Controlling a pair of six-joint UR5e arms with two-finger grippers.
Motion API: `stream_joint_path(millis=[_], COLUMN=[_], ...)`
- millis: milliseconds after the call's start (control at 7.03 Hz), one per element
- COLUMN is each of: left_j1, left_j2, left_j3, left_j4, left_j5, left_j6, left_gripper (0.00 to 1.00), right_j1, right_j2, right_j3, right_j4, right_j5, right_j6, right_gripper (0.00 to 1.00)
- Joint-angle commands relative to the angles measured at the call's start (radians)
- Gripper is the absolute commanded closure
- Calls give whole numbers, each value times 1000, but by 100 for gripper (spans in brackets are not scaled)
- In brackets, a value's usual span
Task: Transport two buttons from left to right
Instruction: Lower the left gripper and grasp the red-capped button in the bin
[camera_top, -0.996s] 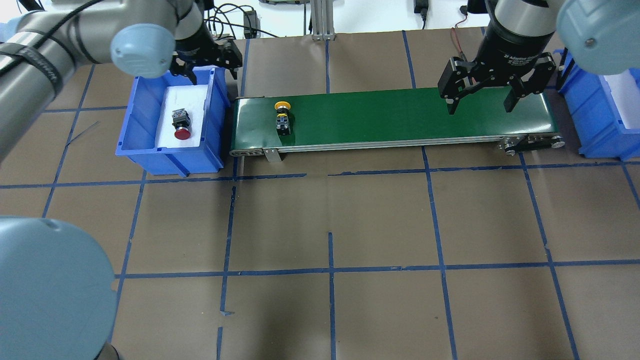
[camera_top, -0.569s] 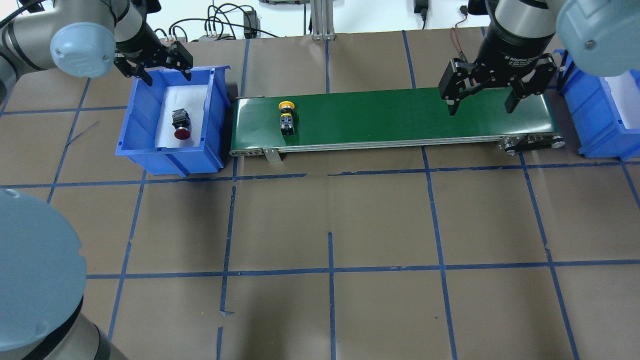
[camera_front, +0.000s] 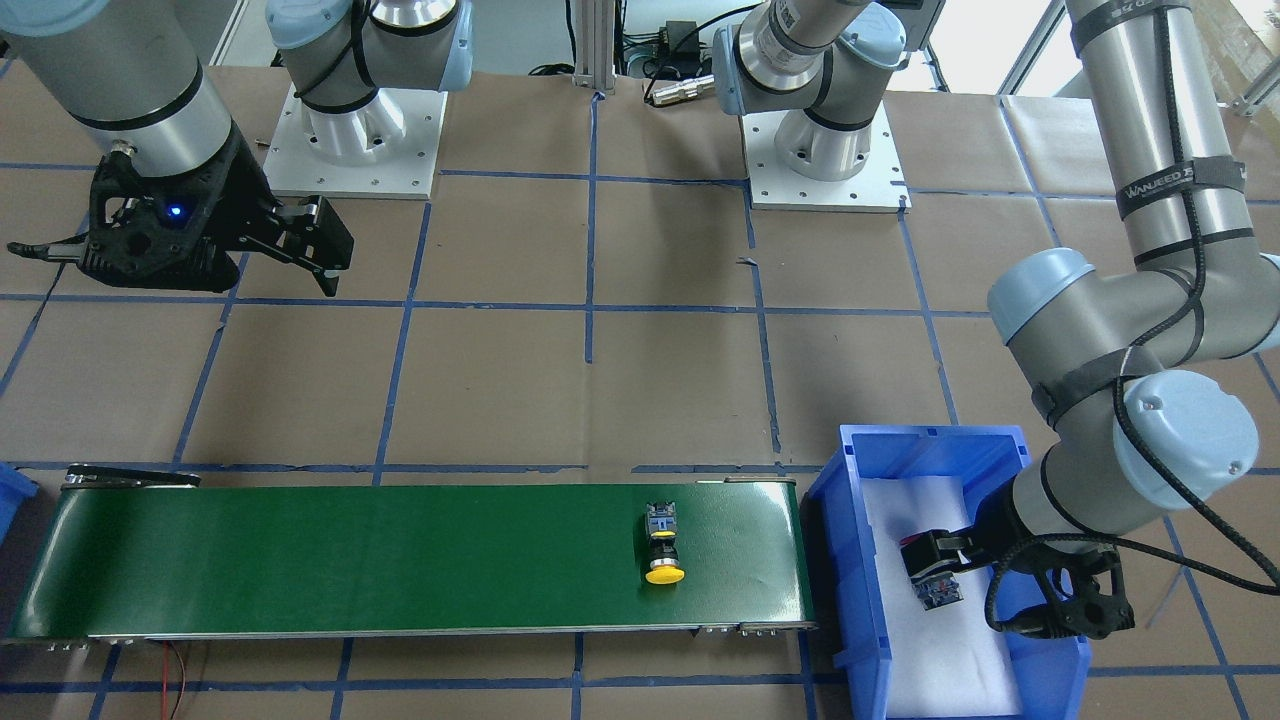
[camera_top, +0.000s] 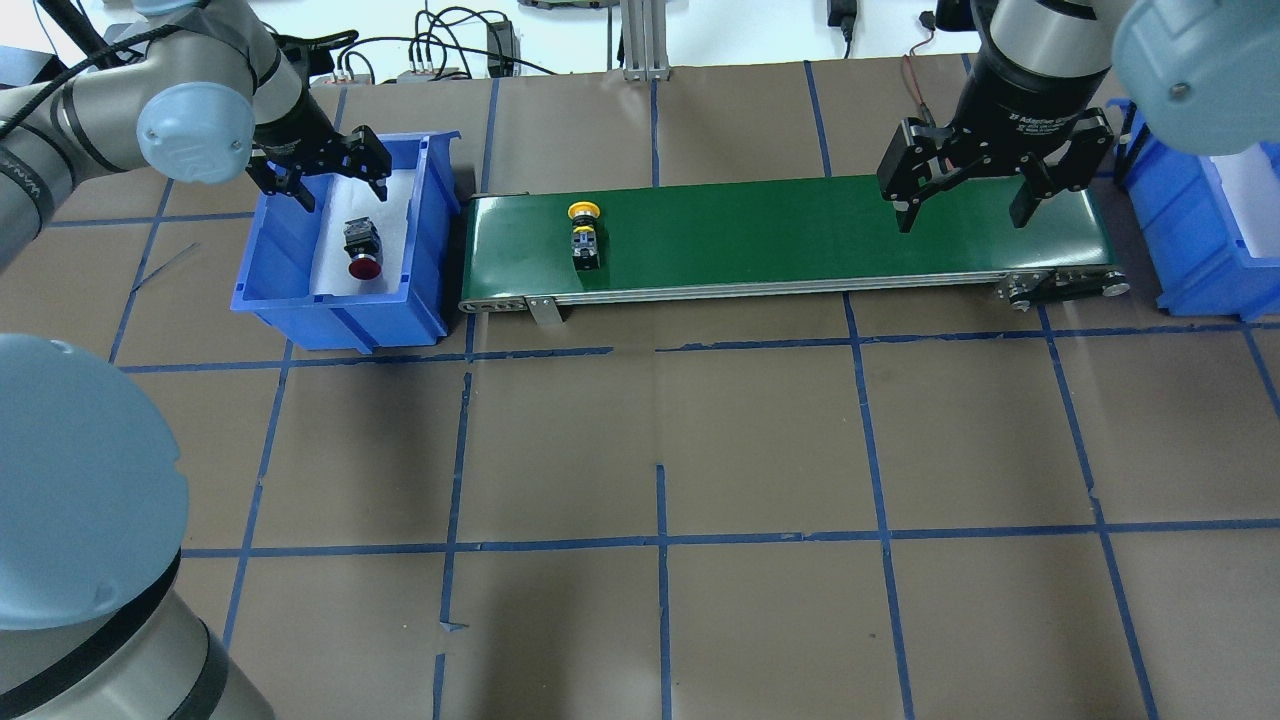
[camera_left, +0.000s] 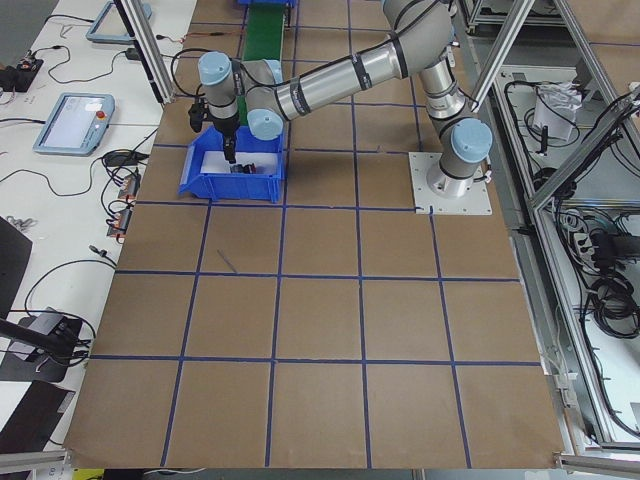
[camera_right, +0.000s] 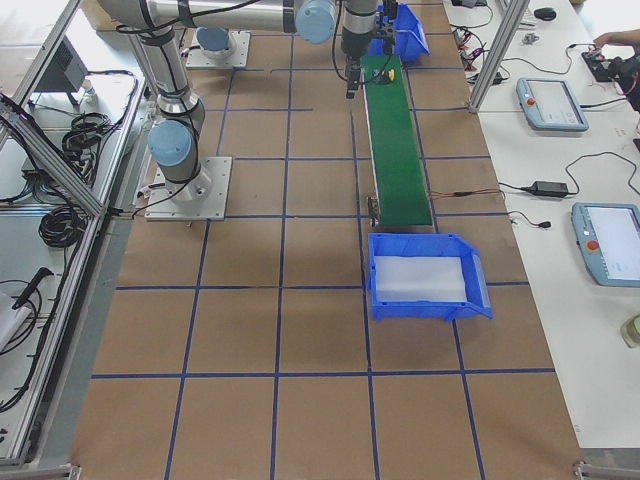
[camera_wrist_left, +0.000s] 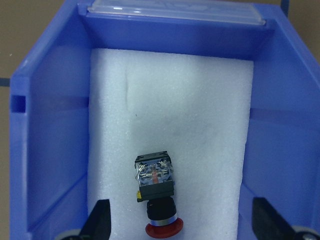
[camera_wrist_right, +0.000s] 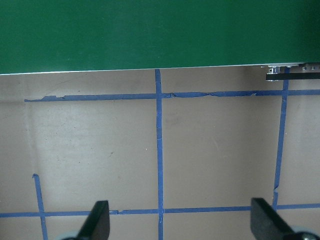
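- left gripper (camera_top: 340, 190) wide open, holding nothing, hanging over the blue bin (camera_top: 255, 250); in the wrist view its fingers (camera_wrist_left: 97, 222) straddle the red button (camera_wrist_left: 156, 192), which looks like a line-up for the next pick
- red button lies on its side on the foam pad (camera_wrist_left: 175, 100), just under and between the open fingers, not touched yet, cap toward the gripper
- yellow button (camera_top: 584, 238) lies on the green belt (camera_top: 780, 230), off to the left gripper's right, well apart from the right gripper (camera_top: 962, 218); probably put there so the belt does the long haul
- right gripper wide open, empty, parked above the belt's far end beside the second blue bin (camera_top: 1190, 250), likely waiting to catch what arrives
- versus earlier: left gripper has come off the bin's far rim and in over the foam, closer to the red button
- yellow button has crept along the belt toward the right gripper
- right gripper and red button unchanged
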Motion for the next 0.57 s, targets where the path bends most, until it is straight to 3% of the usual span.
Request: stream_joint_path(millis=[0,427], left_j1=[0,3], left_j2=[-2,-29], left_j3=[-40,-84], left_j4=[10,85], left_j5=[-1,0], left_j6=[-5,-2], left_gripper=[31,30], right_j1=[0,1], right_j2=[-1,-1], right_j3=[0,0], right_j4=[1,1], right_j5=[2,0], right_j6=[0,1], right_gripper=[0,0])
